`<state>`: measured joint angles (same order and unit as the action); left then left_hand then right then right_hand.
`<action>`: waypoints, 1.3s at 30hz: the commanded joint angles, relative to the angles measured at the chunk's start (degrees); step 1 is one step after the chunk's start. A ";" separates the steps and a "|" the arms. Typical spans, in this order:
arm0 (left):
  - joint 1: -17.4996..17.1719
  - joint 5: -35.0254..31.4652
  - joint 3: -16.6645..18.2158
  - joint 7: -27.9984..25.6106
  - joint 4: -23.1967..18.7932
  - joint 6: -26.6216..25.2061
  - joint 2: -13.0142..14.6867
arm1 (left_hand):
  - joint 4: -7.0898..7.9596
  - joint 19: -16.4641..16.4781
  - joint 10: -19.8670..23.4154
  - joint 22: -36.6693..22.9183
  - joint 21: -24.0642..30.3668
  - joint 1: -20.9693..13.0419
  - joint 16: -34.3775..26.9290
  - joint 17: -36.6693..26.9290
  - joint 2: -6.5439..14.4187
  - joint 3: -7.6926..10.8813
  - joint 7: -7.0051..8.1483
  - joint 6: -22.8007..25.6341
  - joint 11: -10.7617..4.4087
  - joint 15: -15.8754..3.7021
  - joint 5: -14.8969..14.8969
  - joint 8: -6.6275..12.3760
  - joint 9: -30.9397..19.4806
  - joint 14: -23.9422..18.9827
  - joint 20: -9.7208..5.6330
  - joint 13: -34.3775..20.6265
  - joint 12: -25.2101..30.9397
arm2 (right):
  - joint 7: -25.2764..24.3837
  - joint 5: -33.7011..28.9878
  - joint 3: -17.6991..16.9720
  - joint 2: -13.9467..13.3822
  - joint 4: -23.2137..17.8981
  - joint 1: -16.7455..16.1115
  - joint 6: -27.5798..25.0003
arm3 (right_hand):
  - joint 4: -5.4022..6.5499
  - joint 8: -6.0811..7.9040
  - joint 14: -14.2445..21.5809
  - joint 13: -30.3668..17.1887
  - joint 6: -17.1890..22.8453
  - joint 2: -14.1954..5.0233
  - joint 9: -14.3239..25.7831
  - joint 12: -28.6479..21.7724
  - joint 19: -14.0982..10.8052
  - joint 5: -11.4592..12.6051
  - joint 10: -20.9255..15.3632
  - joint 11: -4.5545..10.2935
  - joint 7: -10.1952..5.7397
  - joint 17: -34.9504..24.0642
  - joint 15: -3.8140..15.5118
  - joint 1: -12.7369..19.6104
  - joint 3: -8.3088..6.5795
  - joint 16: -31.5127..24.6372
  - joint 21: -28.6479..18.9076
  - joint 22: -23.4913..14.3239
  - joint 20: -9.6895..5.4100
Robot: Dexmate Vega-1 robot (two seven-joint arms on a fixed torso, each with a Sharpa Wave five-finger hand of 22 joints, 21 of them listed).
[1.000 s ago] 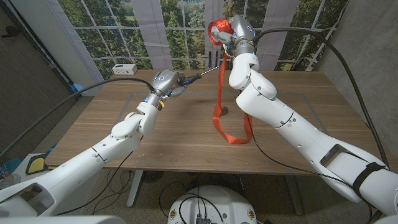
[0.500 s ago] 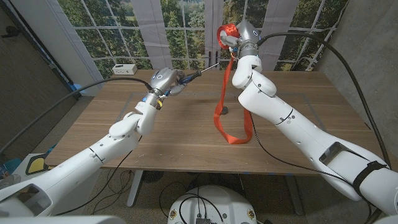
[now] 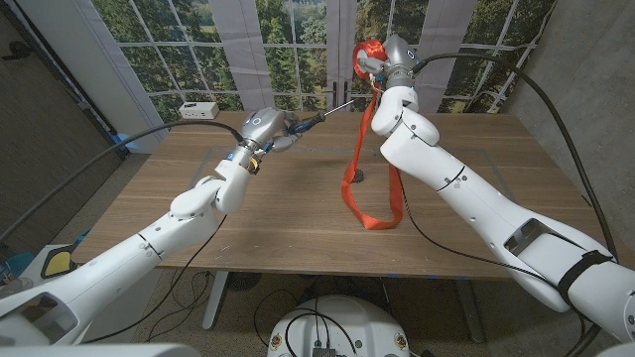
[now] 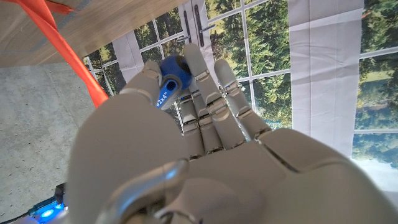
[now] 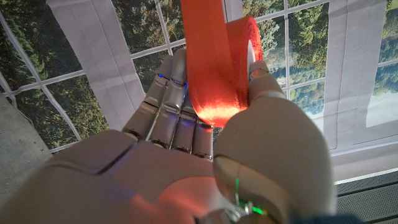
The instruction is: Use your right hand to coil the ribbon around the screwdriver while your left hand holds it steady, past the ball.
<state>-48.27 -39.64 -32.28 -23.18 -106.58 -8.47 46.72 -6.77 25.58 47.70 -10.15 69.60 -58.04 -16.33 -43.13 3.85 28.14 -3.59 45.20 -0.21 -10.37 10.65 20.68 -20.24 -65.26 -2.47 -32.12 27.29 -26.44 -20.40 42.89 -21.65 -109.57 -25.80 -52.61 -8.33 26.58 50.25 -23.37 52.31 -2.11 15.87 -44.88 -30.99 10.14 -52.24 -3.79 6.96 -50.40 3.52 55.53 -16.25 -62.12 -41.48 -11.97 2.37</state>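
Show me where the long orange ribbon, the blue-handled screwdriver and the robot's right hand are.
orange ribbon [image 3: 349, 188], head view, on the hanging strip.
blue-handled screwdriver [image 4: 169, 79], left wrist view, on the handle's end.
right hand [image 3: 375, 61], head view, on the middle of the hand gripping the ribbon.

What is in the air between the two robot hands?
In the head view, the screwdriver shaft reaches from the left hand toward the right hand, which holds the orange ribbon.
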 commanded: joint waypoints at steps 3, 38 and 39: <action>2.01 0.71 -1.44 4.82 0.22 1.57 -0.98 | -1.63 0.17 9.91 -0.16 0.45 -4.61 0.14 -0.15 4.89 5.04 4.94 9.18 -9.36 -2.84 0.68 1.93 -4.48 -1.68 0.02 -8.99 0.01 | 0.18 -0.18 4.13 1.68 2.53 4.55 1.33 | 0.02 9.42 2.06 -5.59 10.36 -6.78 7.58 -5.25 0.01 0.37 -5.75 3.10 -2.25 0.11 6.42 7.33 -0.20 -0.37 -0.37 -0.10 -0.02; 5.42 -3.28 -5.50 1.68 4.28 -10.74 -9.47 | -2.03 0.56 10.80 -0.18 0.95 -5.07 0.14 -0.47 4.92 5.31 4.24 9.84 -8.68 -2.85 0.20 1.11 -3.95 -2.42 0.18 -8.90 -0.25 | -2.36 -11.57 5.63 -2.78 -19.09 -5.35 -4.64 | -0.24 9.33 2.49 -5.25 10.70 -6.47 7.70 -5.30 0.05 0.31 -6.19 2.73 -1.78 0.30 5.84 7.47 -0.63 -0.34 -1.88 0.11 0.42; 5.43 -2.91 -5.49 0.94 4.63 -10.67 -9.83 | -2.05 0.68 10.76 -0.18 1.00 -5.10 0.18 -0.42 4.92 5.31 4.17 9.98 -8.72 -2.86 0.17 1.14 -3.97 -2.45 0.20 -8.94 -0.26 | -2.39 -12.14 5.93 -3.21 -19.73 -5.84 -4.48 | -0.27 9.31 2.52 -5.13 10.71 -6.46 7.69 -5.28 0.03 0.30 -6.34 2.62 -1.79 0.28 5.85 7.51 -0.62 -0.44 -1.96 0.12 0.43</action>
<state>-43.75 -42.65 -36.71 -18.62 -103.98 -16.08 40.10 -6.77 25.80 48.67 -10.16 70.16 -58.12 -16.44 -43.51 3.77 28.15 -3.60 45.21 0.31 -10.37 10.65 20.68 -20.24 -65.28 -2.24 -32.15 26.50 -28.29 -27.83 47.33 -22.73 -120.50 -27.06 -54.33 -8.45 26.58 50.25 -23.37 52.31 -2.05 15.87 -44.88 -31.00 10.18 -52.23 -3.79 6.95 -50.13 3.52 55.59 -16.62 -62.11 -43.04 -11.71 2.37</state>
